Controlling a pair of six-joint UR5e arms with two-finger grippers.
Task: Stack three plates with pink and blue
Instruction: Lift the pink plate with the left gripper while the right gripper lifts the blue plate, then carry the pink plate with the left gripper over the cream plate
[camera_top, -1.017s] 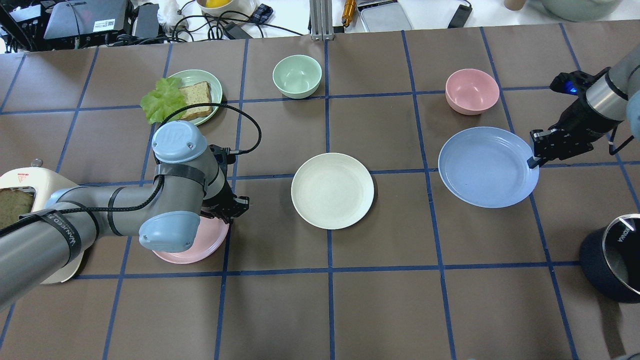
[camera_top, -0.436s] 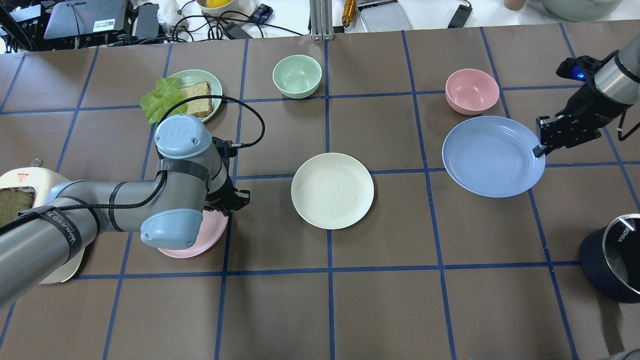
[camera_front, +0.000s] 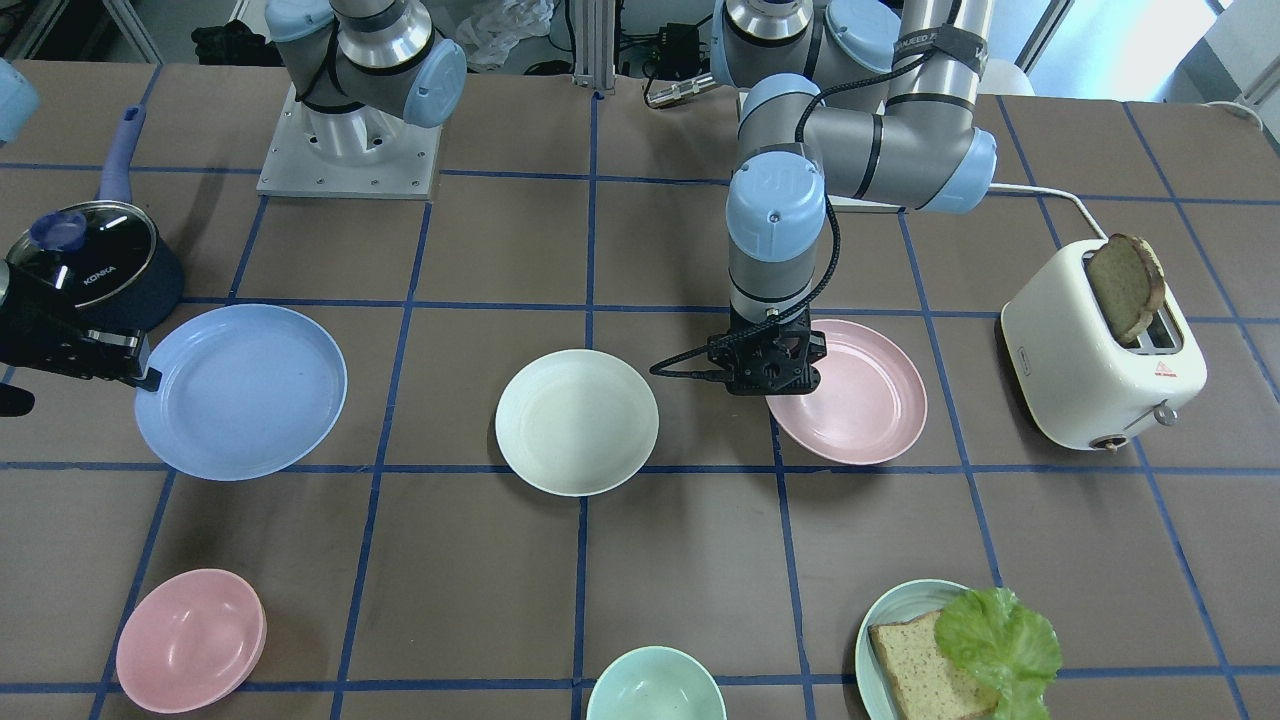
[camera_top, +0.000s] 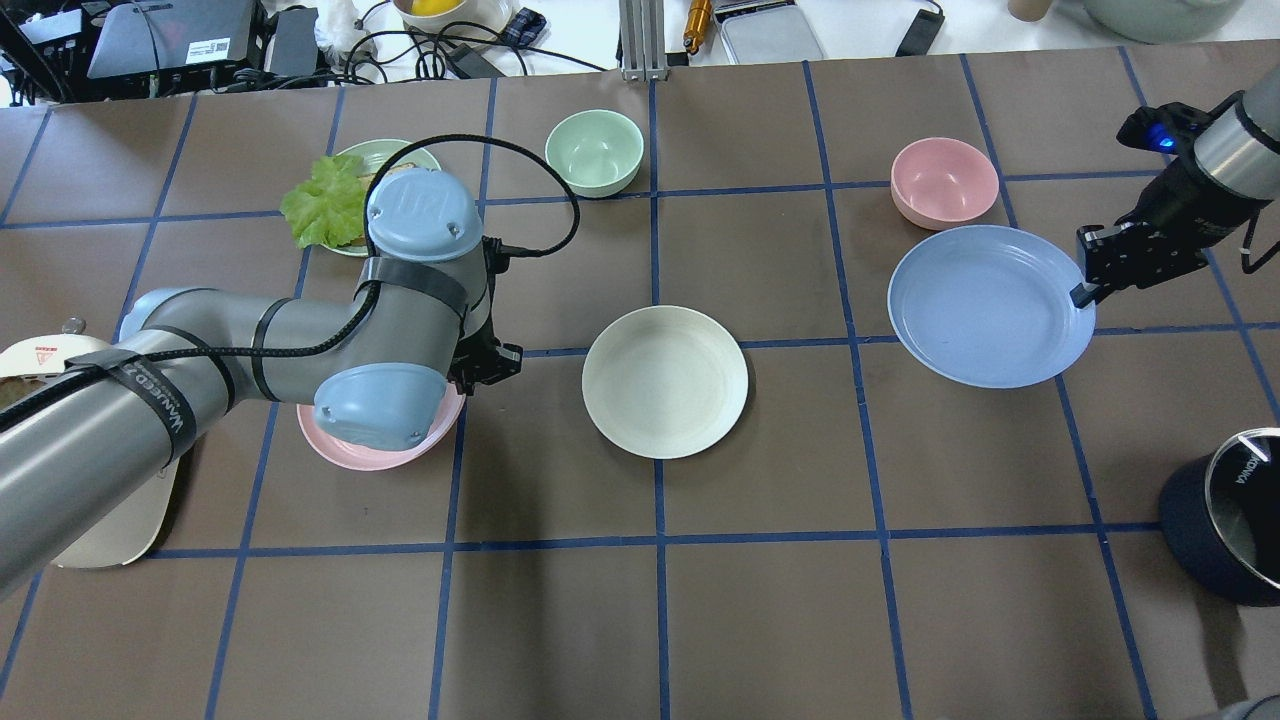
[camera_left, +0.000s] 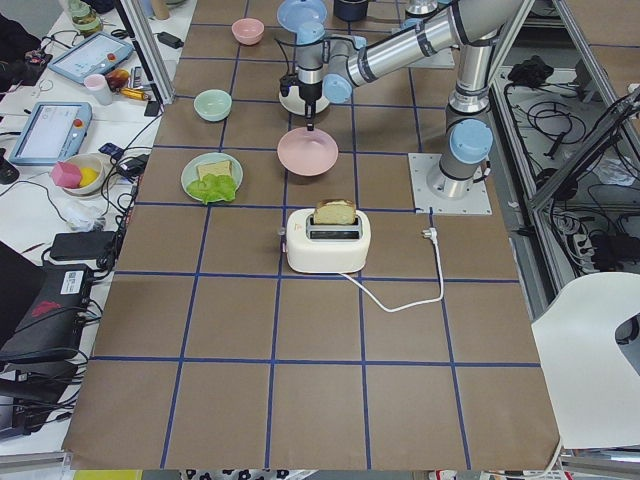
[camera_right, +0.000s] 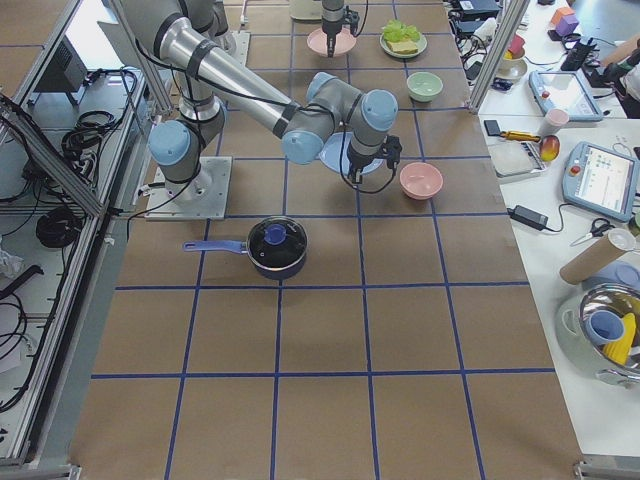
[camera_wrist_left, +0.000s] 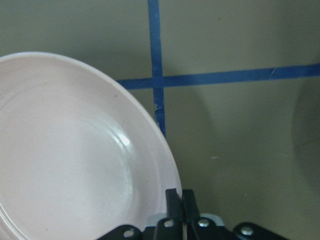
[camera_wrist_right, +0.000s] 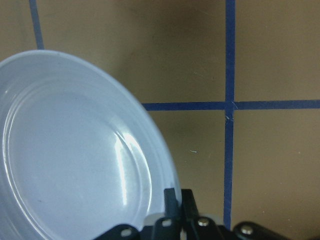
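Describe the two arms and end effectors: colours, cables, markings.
Both are grey tubes with pale blue round joint caps, some with an embossed logo. The left arm has a black cable looping along it under black straps, one with white lettering. The right arm shows a small blue light at the wrist. Left end effector and right end effector are black and boxy.

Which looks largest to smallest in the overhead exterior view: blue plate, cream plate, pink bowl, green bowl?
1. blue plate, though the right end effector grips its rim and it may be raised nearer the camera.
2. cream plate.
3. pink bowl and green bowl look alike; no ranking.
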